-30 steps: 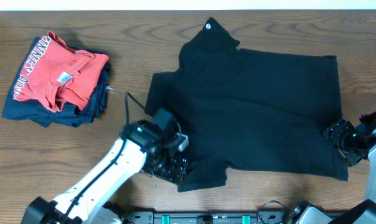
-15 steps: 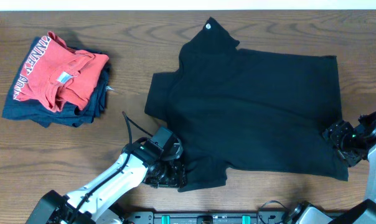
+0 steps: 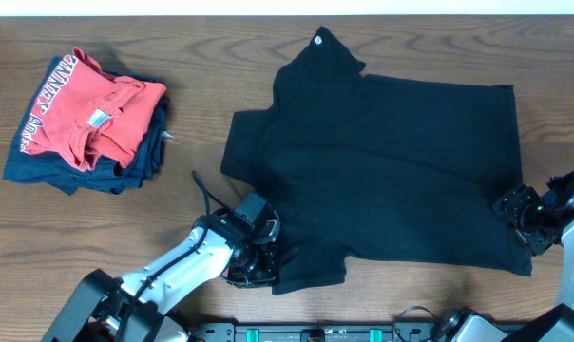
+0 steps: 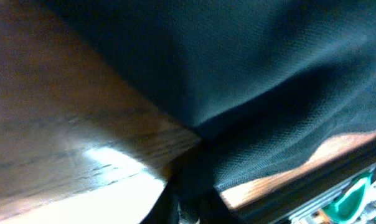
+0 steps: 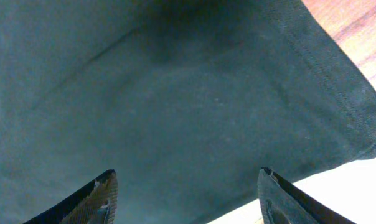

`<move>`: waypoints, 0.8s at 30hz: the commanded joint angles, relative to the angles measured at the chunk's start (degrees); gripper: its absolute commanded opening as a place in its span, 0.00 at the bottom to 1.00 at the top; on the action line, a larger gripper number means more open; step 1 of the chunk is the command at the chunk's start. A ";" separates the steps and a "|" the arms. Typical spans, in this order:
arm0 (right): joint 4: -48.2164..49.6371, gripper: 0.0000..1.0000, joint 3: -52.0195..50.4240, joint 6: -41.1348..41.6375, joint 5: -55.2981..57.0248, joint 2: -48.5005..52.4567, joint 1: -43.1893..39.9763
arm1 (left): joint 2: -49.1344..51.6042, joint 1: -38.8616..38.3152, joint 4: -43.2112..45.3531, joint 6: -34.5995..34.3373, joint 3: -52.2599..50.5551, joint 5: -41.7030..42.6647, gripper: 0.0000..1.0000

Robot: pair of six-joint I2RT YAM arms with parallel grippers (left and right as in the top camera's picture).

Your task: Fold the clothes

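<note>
The T-shirt [image 3: 382,161] is plain black with no pattern, apart from a small round white tag [image 3: 317,40] on one edge. Close up in the right wrist view its weave looks dark greenish-black. The table [image 3: 220,57] is brown wood with darker streaked grain. The red shirt [image 3: 87,109] has white lettering along one side and a small grey label [image 3: 97,119]. The folded garment [image 3: 40,171] under it is navy blue. The left arm [image 3: 173,275] is white and the left gripper [image 3: 260,269] black; the right gripper [image 3: 523,214] is black too.
</note>
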 commanded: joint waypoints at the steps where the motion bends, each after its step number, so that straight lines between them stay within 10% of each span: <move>1: 0.39 0.71 -1.49 -0.85 3.30 -0.39 -0.15 | 0.04 1.70 -2.49 3.19 2.01 1.22 0.06; 11: 5.92 0.76 -11.65 11.58 20.68 -0.39 -5.16 | -8.13 6.16 -9.22 6.34 9.68 1.22 0.06; 24: 22.64 0.36 -23.37 10.03 19.30 -0.39 -12.24 | -10.03 6.19 -10.27 6.82 9.73 0.76 0.06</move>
